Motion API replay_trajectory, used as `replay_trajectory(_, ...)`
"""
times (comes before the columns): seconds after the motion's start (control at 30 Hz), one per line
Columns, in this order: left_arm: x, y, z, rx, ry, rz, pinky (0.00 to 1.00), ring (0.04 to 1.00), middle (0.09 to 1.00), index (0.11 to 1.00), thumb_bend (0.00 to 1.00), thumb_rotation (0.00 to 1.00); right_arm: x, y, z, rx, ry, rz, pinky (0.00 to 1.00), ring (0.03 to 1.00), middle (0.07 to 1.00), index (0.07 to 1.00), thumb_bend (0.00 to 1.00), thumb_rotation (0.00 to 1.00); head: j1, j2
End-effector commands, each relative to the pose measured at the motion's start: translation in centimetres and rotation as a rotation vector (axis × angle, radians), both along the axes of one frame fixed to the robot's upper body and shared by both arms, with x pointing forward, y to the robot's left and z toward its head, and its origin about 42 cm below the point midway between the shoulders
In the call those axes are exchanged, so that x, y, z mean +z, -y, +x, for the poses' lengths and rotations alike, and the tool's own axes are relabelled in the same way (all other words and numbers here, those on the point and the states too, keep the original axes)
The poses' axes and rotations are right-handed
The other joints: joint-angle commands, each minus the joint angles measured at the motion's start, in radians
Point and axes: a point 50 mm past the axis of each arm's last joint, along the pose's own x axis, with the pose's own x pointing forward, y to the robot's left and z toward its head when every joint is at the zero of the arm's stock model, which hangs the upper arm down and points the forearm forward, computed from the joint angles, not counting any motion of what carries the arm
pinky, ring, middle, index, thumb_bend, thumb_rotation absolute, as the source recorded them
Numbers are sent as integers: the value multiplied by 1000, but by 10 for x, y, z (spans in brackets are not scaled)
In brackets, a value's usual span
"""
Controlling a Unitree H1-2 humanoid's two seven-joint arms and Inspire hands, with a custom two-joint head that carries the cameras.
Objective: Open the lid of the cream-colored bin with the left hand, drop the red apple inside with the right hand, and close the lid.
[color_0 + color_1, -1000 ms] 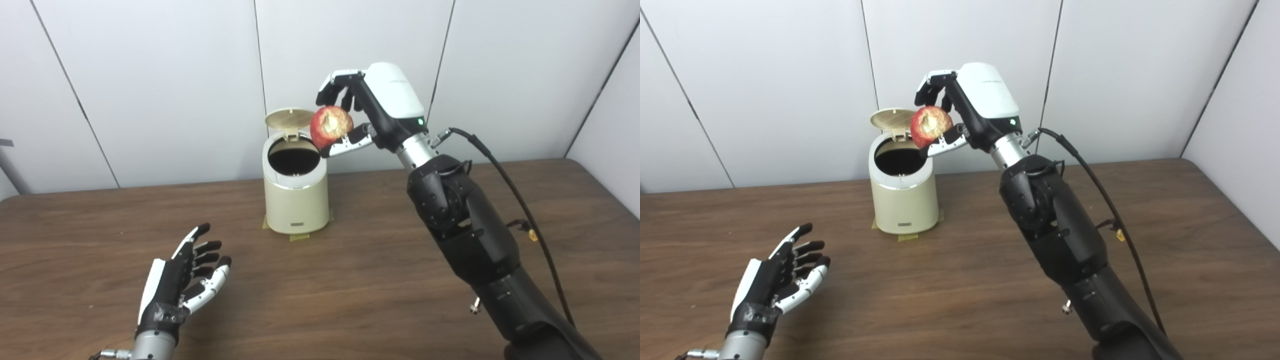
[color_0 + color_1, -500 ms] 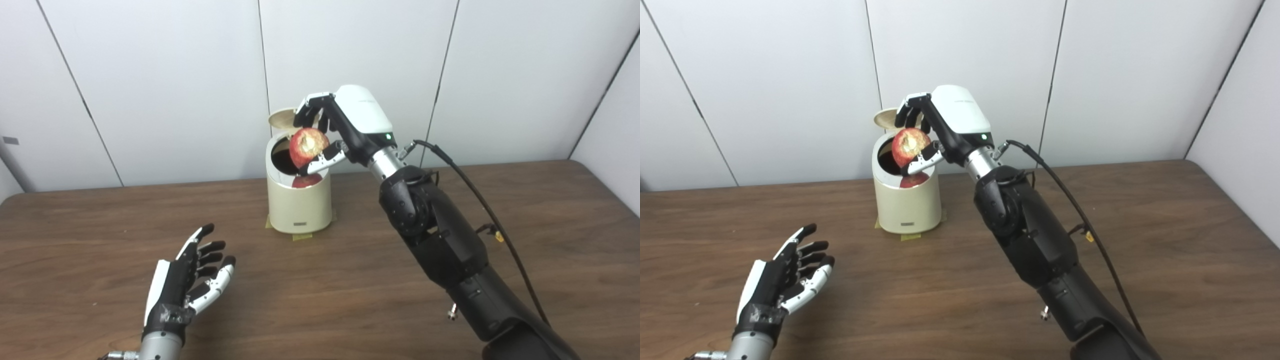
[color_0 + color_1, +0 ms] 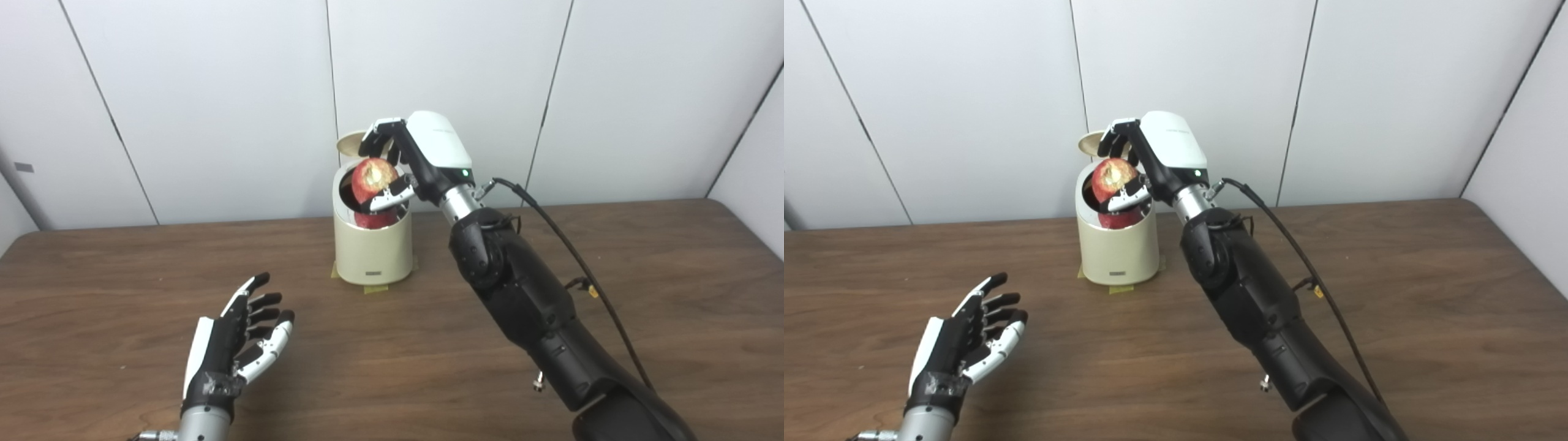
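Brown wood-grain table (image 3: 643, 288), cream-colored bin (image 3: 372, 251) stood on it toward the back, tape patches (image 3: 375, 288) sat under its base

Cream-colored bin (image 3: 373, 251), round and upright toward the back of the worktop, on bits of yellowish tape. Lid (image 3: 350, 144) hinged up at the rear, mouth open. Red apple (image 3: 375, 178), with a pale bitten patch facing the camera, poised at the mouth just above the rim; red reflection of it on the shiny inner wall below.
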Motion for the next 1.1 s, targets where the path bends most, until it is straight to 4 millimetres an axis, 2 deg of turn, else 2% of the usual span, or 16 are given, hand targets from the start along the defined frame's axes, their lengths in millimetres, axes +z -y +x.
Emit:
replay_trajectory(0.0,16,3,1,5,88,-11,710,767,803,896,366,262,40,-7,8,12,117,34,354,375,503,513,515,0,1,1)
replay_trajectory(0.13,19,7,-3,-1,99,-6,701,761,801,875,368,224,39,-8,13,3,117,35,340,368,487,520,515,0,1,1)
replay_trajectory(0.37,21,9,-4,-5,110,-11,718,768,800,865,378,215,37,-9,16,-7,86,46,350,374,489,521,515,0,0,0)
replay_trajectory(0.47,20,9,-3,-3,111,-9,710,762,796,862,380,217,35,-9,15,-14,35,-1,376,407,522,515,516,0,2,-1)
replay_trajectory(0.5,20,8,-3,-3,113,-6,706,758,794,861,378,215,35,-9,15,-19,20,-25,403,467,568,504,519,49,3,-1)
replay_trajectory(0.53,19,8,-3,-3,115,0,705,758,793,861,378,214,35,-10,14,-26,8,-53,410,487,582,502,520,67,4,0)
replay_trajectory(0.6,19,8,-3,-2,118,6,705,755,791,857,376,217,34,-11,14,-30,-14,-84,553,639,674,496,523,128,6,-1)
replay_trajectory(0.63,19,9,-2,-2,119,8,707,756,791,855,377,218,34,-11,13,-31,-20,-98,601,685,692,495,524,138,9,-3)
replay_trajectory(0.67,19,9,-2,-2,119,9,710,758,793,851,378,219,33,-11,13,-32,-24,-105,640,723,702,578,753,184,9,-3)
replay_trajectory(0.7,18,9,-2,-2,120,7,711,759,793,849,378,220,32,-11,13,-34,-28,-117,654,736,705,606,831,200,13,-6)
replay_trajectory(0.73,18,10,-2,-3,118,2,702,752,788,833,382,220,32,-11,12,-37,-35,-130,676,748,708,622,864,225,16,-8)
replay_trajectory(0.83,16,11,-1,-6,116,-5,681,745,779,786,393,211,30,-12,12,-42,-63,-160,739,781,729,652,887,283,18,-11)
replay_trajectory(0.97,16,12,-1,-4,116,-6,751,776,774,760,399,181,28,-14,12,-54,-106,-181,816,852,811,705,898,332,16,-12)
replay_trajectory(1.07,17,12,-1,-1,113,-3,771,790,783,761,387,169,29,-15,11,-57,-120,-176,844,877,832,718,896,340,14,-13)
